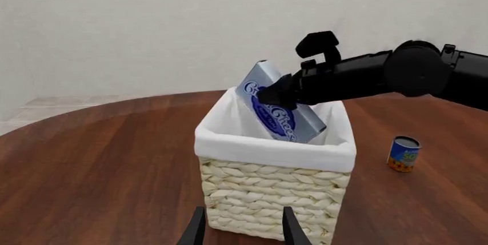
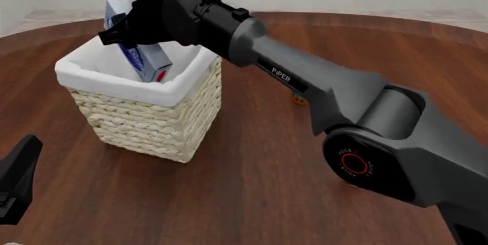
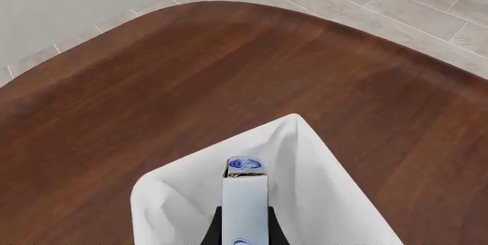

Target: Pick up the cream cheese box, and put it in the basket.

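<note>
The cream cheese box [image 1: 278,111] is pale silver-blue with dark blue logos. It hangs tilted, its lower end inside the basket [image 1: 267,191] and its upper end above the white liner. My right gripper [image 1: 278,96] is shut on the box from above. The front view shows the same: the box [image 2: 145,59], the basket [image 2: 145,116] and the right gripper [image 2: 130,31]. In the right wrist view the box [image 3: 246,199] stands between the dark fingers [image 3: 216,229] over the basket's liner [image 3: 320,199]. My left gripper [image 1: 242,231] is open and empty, well short of the basket's near wall, and shows at the front view's lower left [image 2: 19,179].
A small can [image 1: 403,153] with a blue and orange label stands on the brown wooden table [image 1: 91,159] to the right of the basket. In the front view the can [image 2: 300,100] is mostly hidden behind the right arm. The table's rounded far edge lies behind the basket.
</note>
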### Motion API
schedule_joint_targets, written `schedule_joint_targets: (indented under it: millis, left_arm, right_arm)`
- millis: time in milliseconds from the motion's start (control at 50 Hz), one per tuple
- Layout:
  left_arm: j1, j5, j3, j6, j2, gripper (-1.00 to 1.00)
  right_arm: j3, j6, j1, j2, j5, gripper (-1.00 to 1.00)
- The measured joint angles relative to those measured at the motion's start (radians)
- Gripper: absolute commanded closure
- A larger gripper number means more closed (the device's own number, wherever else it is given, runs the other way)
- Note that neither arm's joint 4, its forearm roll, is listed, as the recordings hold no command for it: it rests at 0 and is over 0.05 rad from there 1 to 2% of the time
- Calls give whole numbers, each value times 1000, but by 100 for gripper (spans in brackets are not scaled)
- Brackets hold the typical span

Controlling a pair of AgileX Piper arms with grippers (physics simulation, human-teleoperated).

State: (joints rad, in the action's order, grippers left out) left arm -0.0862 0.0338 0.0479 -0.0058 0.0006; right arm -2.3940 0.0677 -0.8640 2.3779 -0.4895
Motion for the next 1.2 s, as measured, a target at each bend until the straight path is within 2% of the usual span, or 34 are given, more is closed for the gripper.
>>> schedule_joint_targets:
  millis: [140, 160, 780, 1200]
  left_arm:
    - [-1, -1, -1, 0, 0, -100]
    - [-1, -1, -1, 1, 0, -100]
    - [-2, -4, -5, 1, 0, -100]
    - [-2, 2, -2, 3, 0, -100]
  right_arm:
    - [29, -3, -10, -10, 15, 100]
    - [32, -4, -11, -11, 17, -100]
    - [93, -16, -23, -61, 48, -100]
    - [383, -53, -42, -291, 170, -100]
